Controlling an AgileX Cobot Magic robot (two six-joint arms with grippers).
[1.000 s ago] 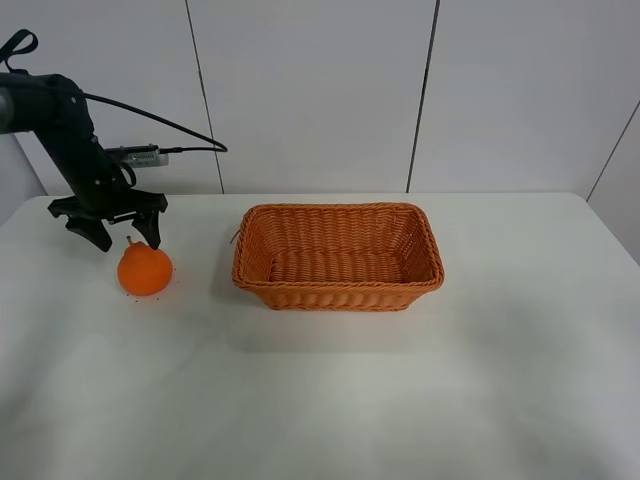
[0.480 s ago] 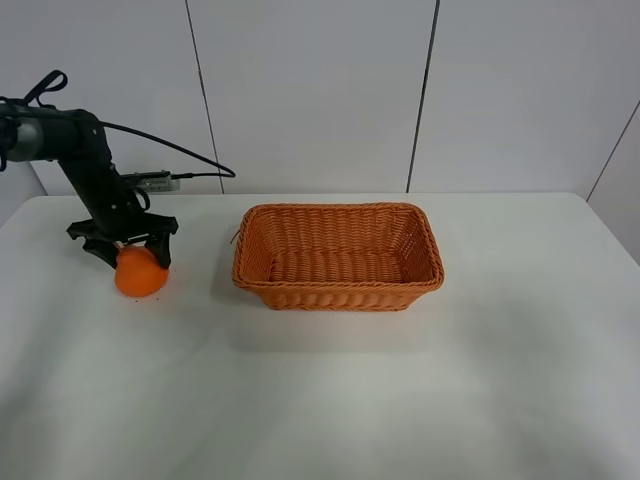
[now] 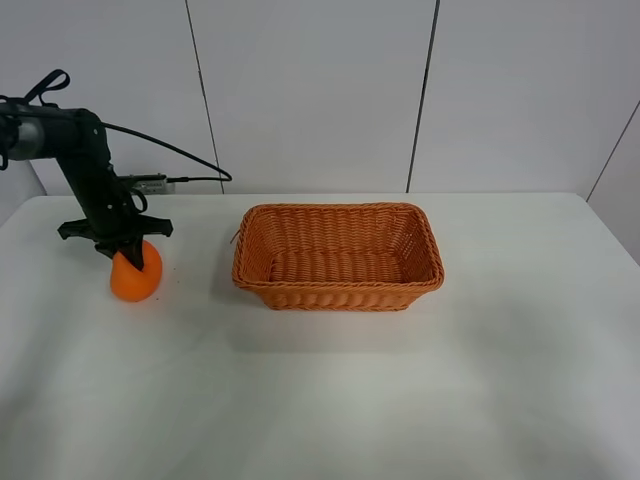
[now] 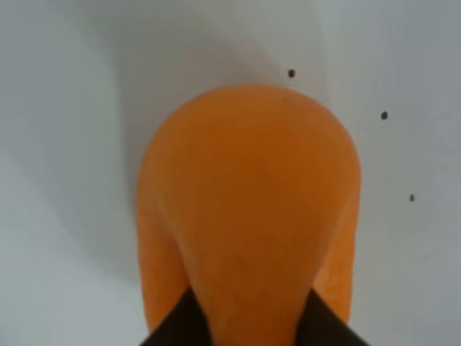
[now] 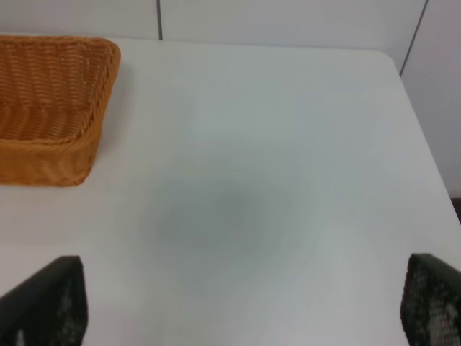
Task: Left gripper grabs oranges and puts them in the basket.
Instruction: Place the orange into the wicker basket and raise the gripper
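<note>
The orange (image 3: 135,283) rests on the white table at the far left, well to the left of the basket (image 3: 338,297). My left gripper (image 3: 127,256) is down over the fruit's top, its two dark fingers closed against its sides. In the left wrist view the orange (image 4: 248,202) fills the middle of the frame, with a dark fingertip pressed on either side of it at the lower edge. The wicker basket holds nothing; its corner shows in the right wrist view (image 5: 50,108). My right gripper (image 5: 238,310) is open and empty over bare table, right of the basket.
The white table (image 3: 330,400) stretches in front of and to the right of the basket. A grey panelled wall stands behind it. A black cable (image 3: 170,150) trails from the left arm toward the wall.
My left gripper dropped onto the orange and its splayed fingers drew in against the fruit. The orange shifted slightly to the left. The basket did not move.
</note>
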